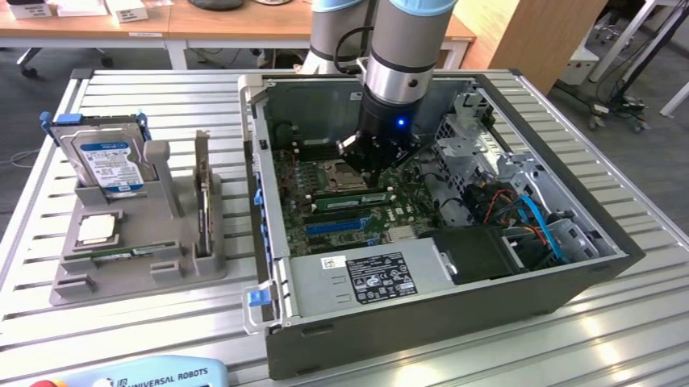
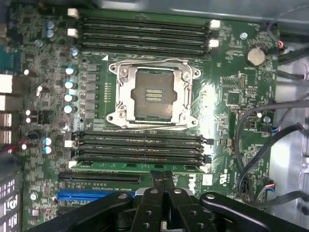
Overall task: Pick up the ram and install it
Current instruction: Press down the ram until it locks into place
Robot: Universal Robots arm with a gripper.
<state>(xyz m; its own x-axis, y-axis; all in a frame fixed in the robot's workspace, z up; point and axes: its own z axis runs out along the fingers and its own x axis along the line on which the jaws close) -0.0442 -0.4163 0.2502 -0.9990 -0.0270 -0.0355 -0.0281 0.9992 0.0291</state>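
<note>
Inside the open computer case (image 1: 431, 314) on the table (image 1: 161, 322), the hand (image 2: 163, 178) hovers with fingers pressed together just above the ram (image 1: 350, 197), which seems seated in a motherboard (image 2: 231, 92) slot beside the processor socket (image 2: 152, 94)

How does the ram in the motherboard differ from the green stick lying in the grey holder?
The ram stands on edge in a motherboard slot inside the computer case, while the holder's stick lies low in the grey holder on the table. The ram sits directly under the gripper; the holder's stick lies far off toward the exterior view's left. Both are long, narrow and green.
</note>
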